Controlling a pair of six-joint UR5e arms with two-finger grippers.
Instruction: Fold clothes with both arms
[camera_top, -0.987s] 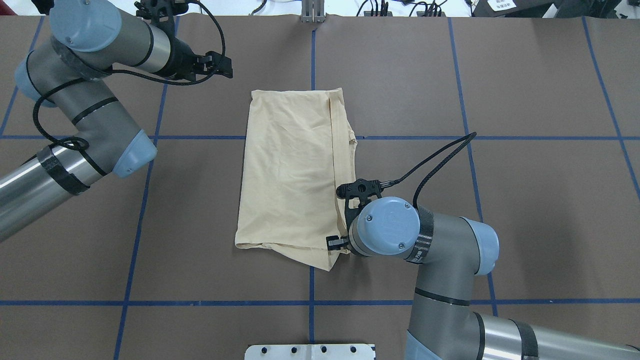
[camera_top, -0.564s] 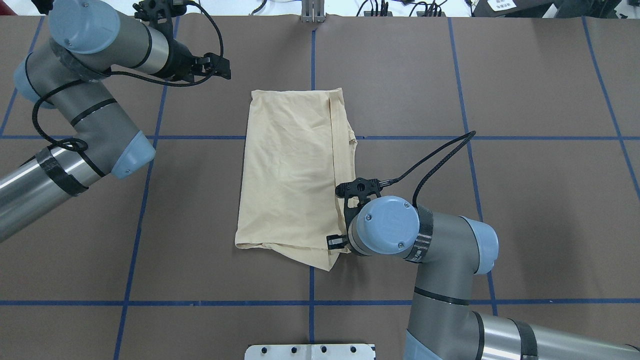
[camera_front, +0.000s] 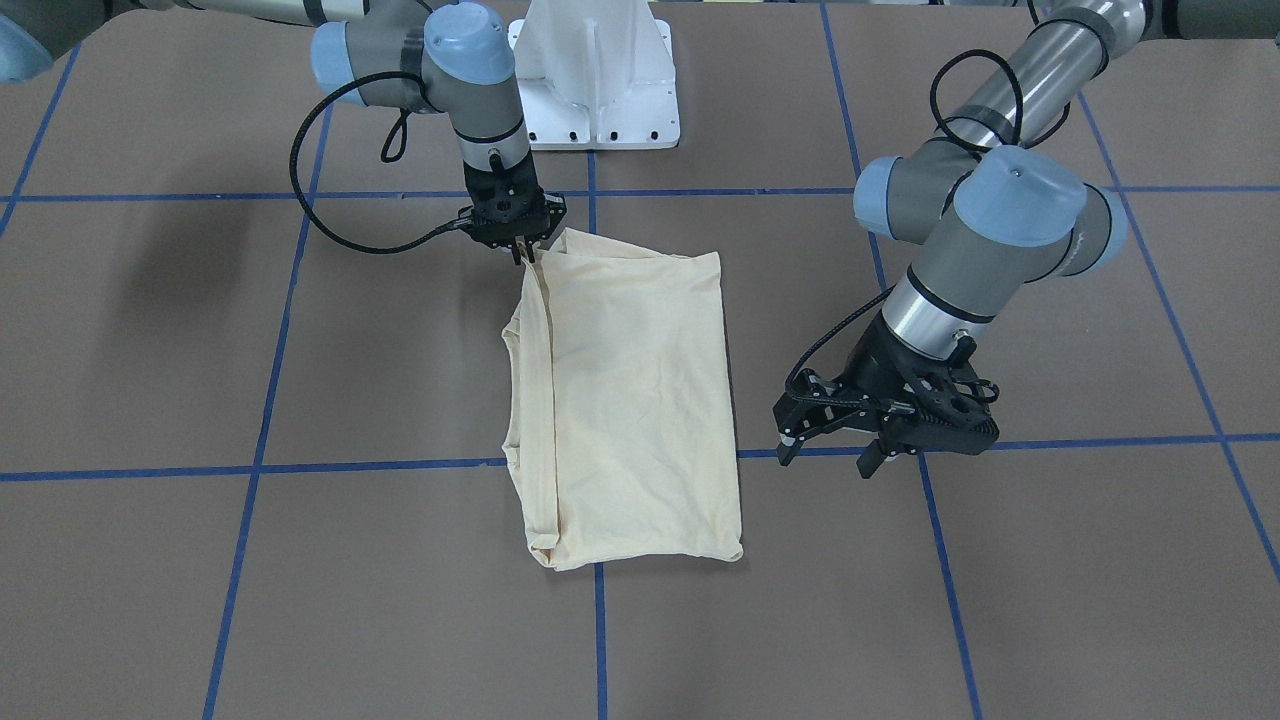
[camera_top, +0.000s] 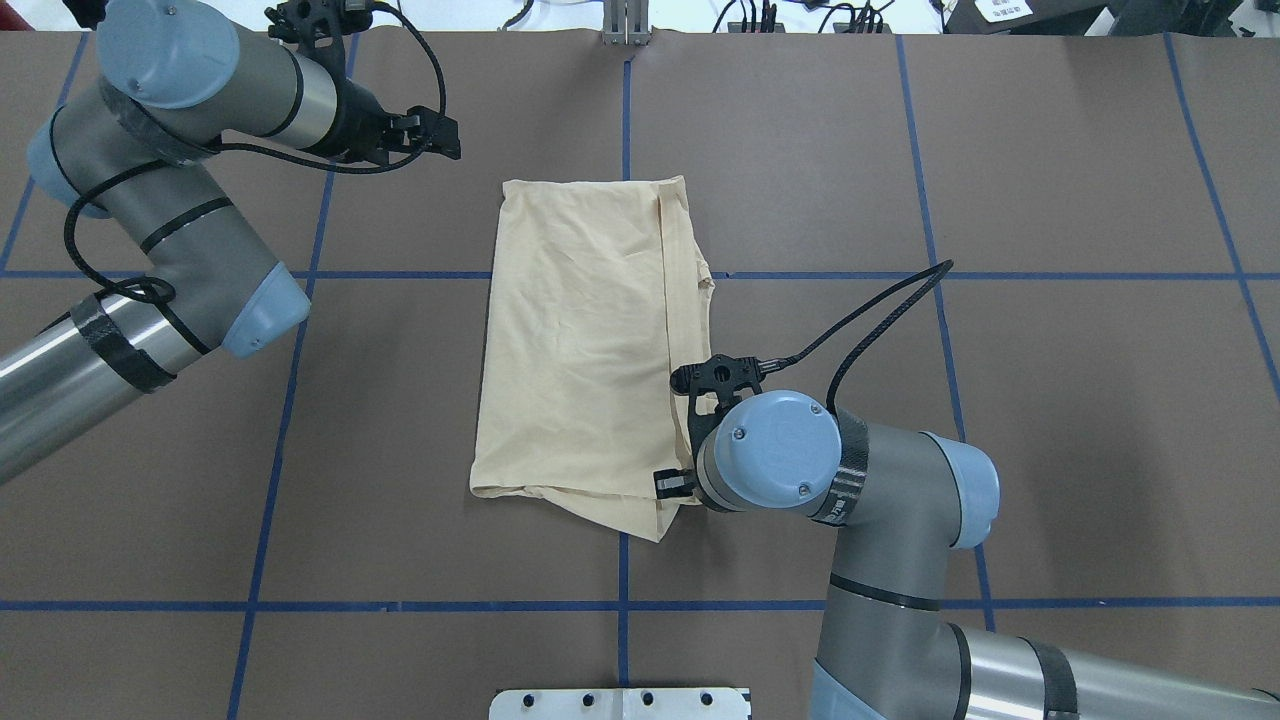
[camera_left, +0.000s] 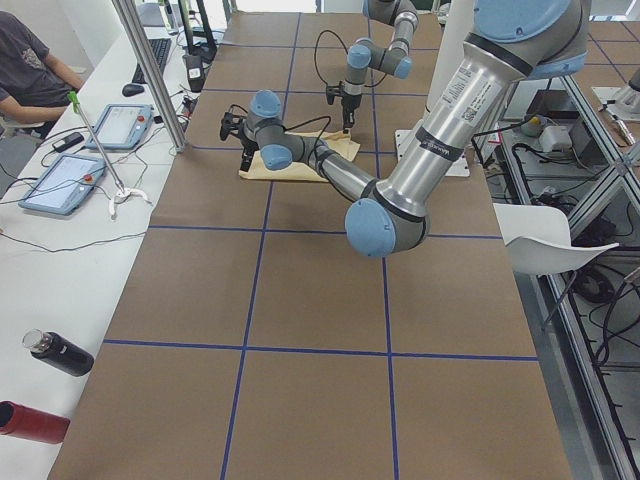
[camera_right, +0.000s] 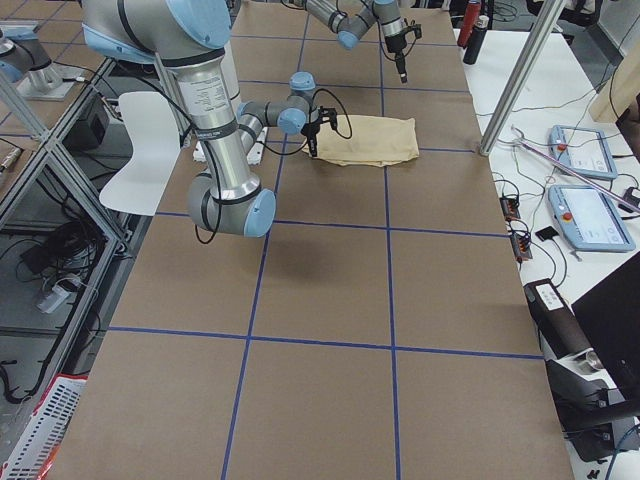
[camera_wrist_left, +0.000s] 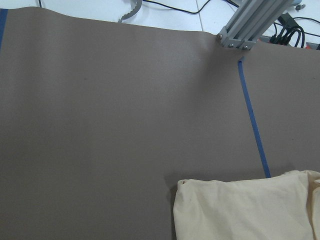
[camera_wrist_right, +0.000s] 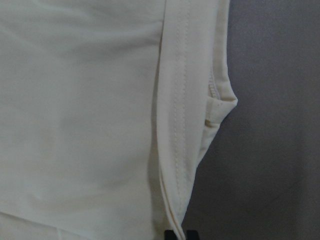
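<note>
A pale yellow shirt (camera_top: 585, 340) lies folded into a long shape in the middle of the brown counter (camera_top: 1050, 400). It lies flat. A thin folded strip runs along the side where the right claw (camera_front: 522, 252) is. That claw points straight down at the shirt corner closest to the robot. Its tips are still slightly apart, and they are closing on the edge of the shirt there. The left claw (camera_front: 826, 458) is on the other side, near the far corner of the shirt, and it does not touch the shirt. Its two fingers are spread apart and hold nothing. It hangs above the counter and points toward the shirt. Blue tape lines (camera_top: 800, 275) cross the counter.
</note>
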